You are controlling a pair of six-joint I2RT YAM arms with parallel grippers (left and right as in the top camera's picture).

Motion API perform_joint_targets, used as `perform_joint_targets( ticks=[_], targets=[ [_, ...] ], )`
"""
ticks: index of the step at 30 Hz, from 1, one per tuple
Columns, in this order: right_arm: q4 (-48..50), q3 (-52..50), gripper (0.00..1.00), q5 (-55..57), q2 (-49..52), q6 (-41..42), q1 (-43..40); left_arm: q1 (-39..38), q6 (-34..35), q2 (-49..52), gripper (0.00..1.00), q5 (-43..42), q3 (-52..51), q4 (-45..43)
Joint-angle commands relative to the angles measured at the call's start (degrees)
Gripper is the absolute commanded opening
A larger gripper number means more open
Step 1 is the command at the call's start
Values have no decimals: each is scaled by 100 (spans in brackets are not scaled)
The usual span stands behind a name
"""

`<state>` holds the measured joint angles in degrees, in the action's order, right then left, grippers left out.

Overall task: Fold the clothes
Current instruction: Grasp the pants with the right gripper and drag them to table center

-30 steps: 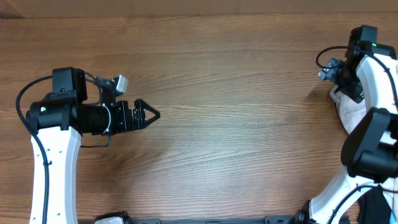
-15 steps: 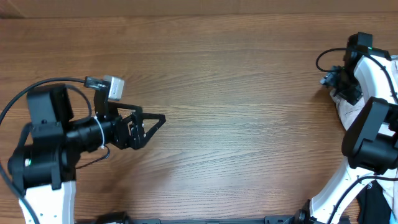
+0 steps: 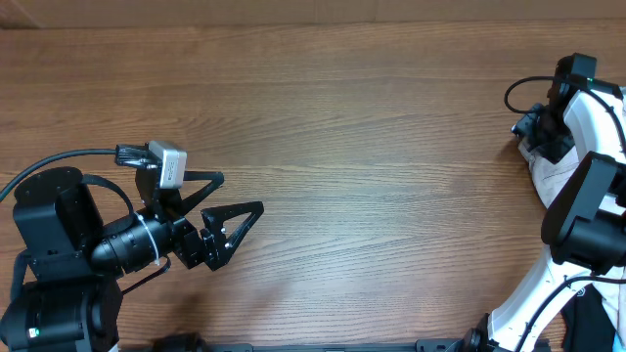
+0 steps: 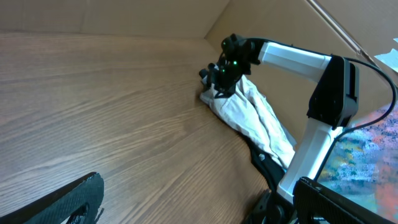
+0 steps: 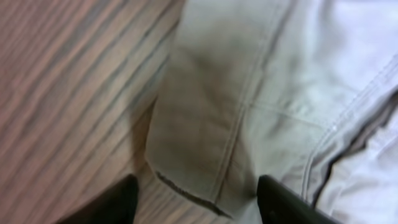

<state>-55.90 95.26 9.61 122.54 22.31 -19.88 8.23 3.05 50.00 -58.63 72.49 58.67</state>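
Observation:
The clothes, cream shorts (image 3: 554,178), lie bunched at the table's right edge, also seen as a crumpled heap (image 4: 252,115) in the left wrist view. My right gripper (image 3: 531,127) is down at their far end. Its two dark fingers (image 5: 119,202) straddle a stitched hem corner (image 5: 205,155). The jaws are partly apart, with a gap between the left finger and the fabric. My left gripper (image 3: 240,194) hovers wide open over bare wood on the left, far from the shorts. Its fingertips (image 4: 68,199) hold nothing.
The wooden table (image 3: 372,147) stretches between the two arms. A cardboard wall (image 4: 124,15) stands along the back. Something black (image 3: 590,318) lies on the table's front right corner beside the right arm's base (image 4: 311,149).
The left arm has drawn back toward the front left, and its open gripper has risen higher and turned diagonally. The right arm has lowered slightly over the shorts.

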Motion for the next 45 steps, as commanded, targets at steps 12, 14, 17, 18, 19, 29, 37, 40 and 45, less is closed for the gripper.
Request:
perform_joint_targets(
  ticks=[12, 14, 17, 18, 19, 29, 37, 40, 45],
  targets=[
    [286, -555, 4, -197, 90, 26, -9, -48, 81, -20, 100, -138, 120, -26],
    [168, -496, 4, -385, 15, 28, -13, -48, 81, -20, 100, -136, 120, -44],
    [-57, -260, 4, -531, -299, 31, -13, -48, 81, -20, 100, -138, 120, -44],
    [-140, -157, 4, -549, -474, 31, -13, -48, 83, -22, 100, -138, 120, -42],
    [-238, -33, 4, -570, -710, 31, -13, -48, 81, -20, 100, -138, 120, -42],
    [-1311, 1781, 4, -1797, -3062, -304, 31, -48, 83, -20, 100, -144, 120, -63],
    [-1554, 2352, 4, -2747, -3711, -516, 1078, -48, 83, -24, 100, -168, 125, -68],
    [-1631, 2295, 4, -2771, -3624, -608, 1928, -48, 85, -24, 100, -168, 173, -68],
    [-1604, 2085, 4, -2708, -3283, -619, 3370, -37, 81, -24, 100, -120, 496, -66]
  ],
)
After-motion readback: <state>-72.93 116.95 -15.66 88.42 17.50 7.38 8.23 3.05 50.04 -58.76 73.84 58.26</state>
